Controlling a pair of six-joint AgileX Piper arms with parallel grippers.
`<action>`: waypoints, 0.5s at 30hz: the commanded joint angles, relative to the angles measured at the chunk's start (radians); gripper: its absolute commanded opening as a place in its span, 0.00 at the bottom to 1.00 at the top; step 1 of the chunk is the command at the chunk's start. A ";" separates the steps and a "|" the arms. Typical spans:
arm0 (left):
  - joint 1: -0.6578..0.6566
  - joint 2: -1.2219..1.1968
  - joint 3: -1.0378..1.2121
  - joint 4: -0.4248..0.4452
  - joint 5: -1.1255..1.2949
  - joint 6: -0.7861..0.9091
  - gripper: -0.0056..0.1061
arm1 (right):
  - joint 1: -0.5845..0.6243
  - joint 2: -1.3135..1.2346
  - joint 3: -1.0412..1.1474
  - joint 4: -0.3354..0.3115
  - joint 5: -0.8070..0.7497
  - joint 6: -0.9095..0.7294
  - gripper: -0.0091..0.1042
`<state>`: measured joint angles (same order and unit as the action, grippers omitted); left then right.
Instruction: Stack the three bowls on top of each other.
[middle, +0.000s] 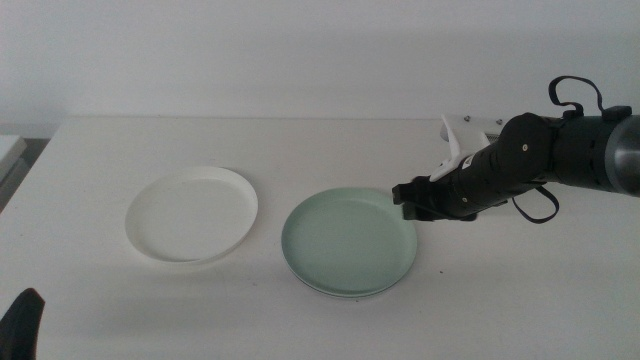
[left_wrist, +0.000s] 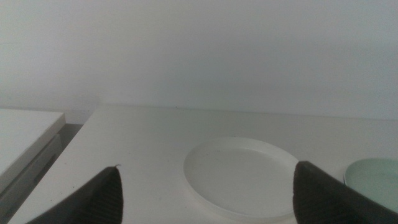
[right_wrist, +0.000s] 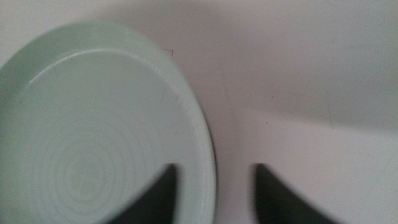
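Nearest you, the left pincer (middle: 22, 322) waits at the surface's (middle: 90, 150) front edge, jaws spread wide and empty. Beyond it, the green bowl (middle: 348, 242) sits nested on another dish; the right pincer (middle: 412, 203) straddles its rim, jaws parted, gripping nothing. The white bowl (middle: 192, 213) lies apart, empty. These look light, stiff, slick: pinch the rim.

Right wrist camera. Pale green bowl (right_wrist: 93, 130), shallow and round with a low rim and faint concentric rings in its base, lying on the white tabletop (right_wrist: 298, 81). The right gripper (right_wrist: 214, 193) is open: one dark jaw over the bowl's interior, the other over bare tabletop, the rim between them.
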<state>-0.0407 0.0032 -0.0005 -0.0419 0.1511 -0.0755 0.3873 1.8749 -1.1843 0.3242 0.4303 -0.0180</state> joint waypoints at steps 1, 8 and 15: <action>-0.001 -0.003 0.000 0.000 -0.013 -0.001 0.89 | 0.001 -0.004 0.003 0.000 -0.009 -0.014 0.52; -0.001 -0.003 0.000 0.000 -0.013 -0.001 0.89 | -0.002 -0.120 -0.149 -0.053 0.336 -0.171 0.89; -0.001 -0.003 0.000 0.000 -0.013 -0.001 0.89 | -0.058 -0.542 -0.126 -0.028 0.388 -0.358 0.89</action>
<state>-0.0407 0.0032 -0.0005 -0.0419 0.1511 -0.0755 0.3497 1.4148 -1.3297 0.2953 0.7852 -0.3092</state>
